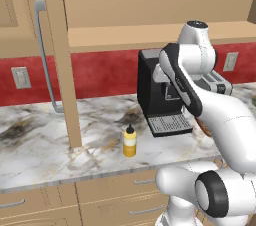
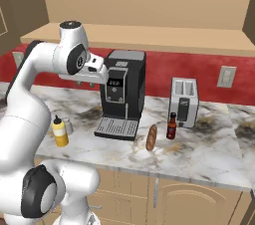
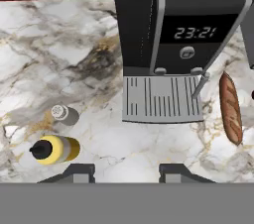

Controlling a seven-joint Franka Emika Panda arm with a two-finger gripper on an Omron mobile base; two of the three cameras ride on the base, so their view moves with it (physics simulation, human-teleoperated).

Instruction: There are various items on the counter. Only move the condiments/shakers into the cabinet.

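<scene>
The yellow squeeze bottle stands on the marble counter left of the coffee machine. The small grey shaker is right beside it. Further right, in front of the toaster, are the dark red sauce bottle and the brown bread loaf. My gripper hangs open and empty high above the counter, in front of the coffee machine, looking down. The cabinet above is open, its shelf bare, its door swung out with the grey bar handle.
The black coffee machine stands in front of my hand against the red wall. The silver toaster sits to its right. The open cabinet door juts out over the counter's left part, close to the yellow bottle.
</scene>
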